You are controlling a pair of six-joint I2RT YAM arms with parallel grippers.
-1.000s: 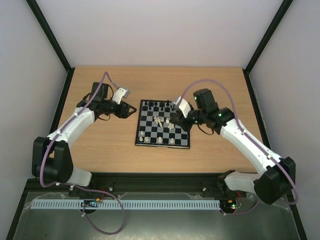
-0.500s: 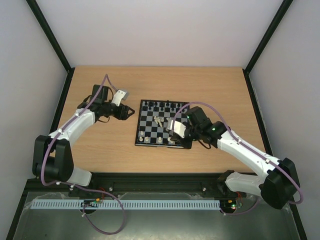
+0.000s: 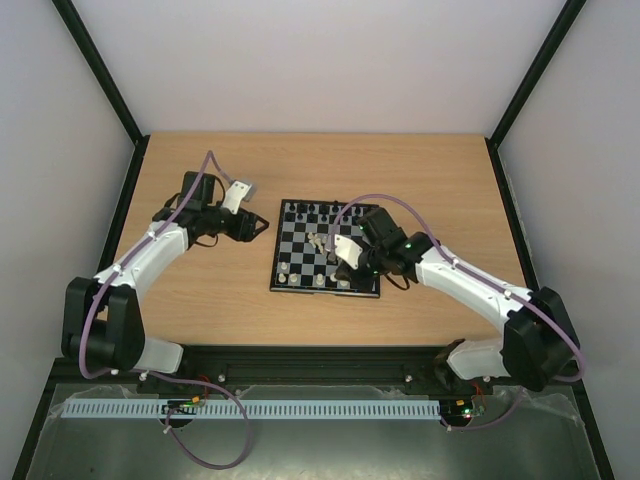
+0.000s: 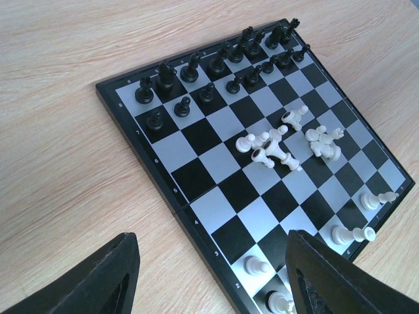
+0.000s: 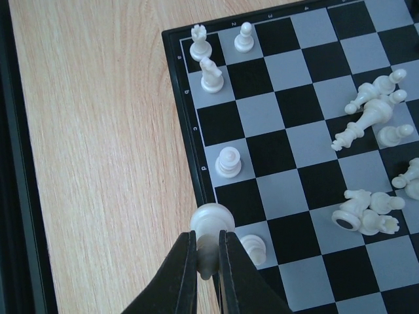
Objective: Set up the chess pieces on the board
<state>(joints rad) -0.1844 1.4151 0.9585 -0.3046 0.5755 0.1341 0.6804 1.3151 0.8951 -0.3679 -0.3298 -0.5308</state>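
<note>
Wooden tabletop [image 5: 98,131]: cream-white round-headed chess piece [image 5: 211,219] was clamped by right gripper [image 5: 208,252].
It was best lowered upright onto vacant near-edge square [image 5: 241,201] of checkered board [image 5: 193,131].

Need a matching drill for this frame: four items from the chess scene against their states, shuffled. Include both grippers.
Things:
1. small black chess pieces
2. heap of cream-white chess pieces mid-board
3. left gripper
4. right gripper

States:
A. shut on a cream-white piece
B. lying toppled
C. open, holding nothing
D. standing in two rows along one edge of the black-and-pale checkered board

Pairs: 1-D, 2-B, 3-C, 4-A
</note>
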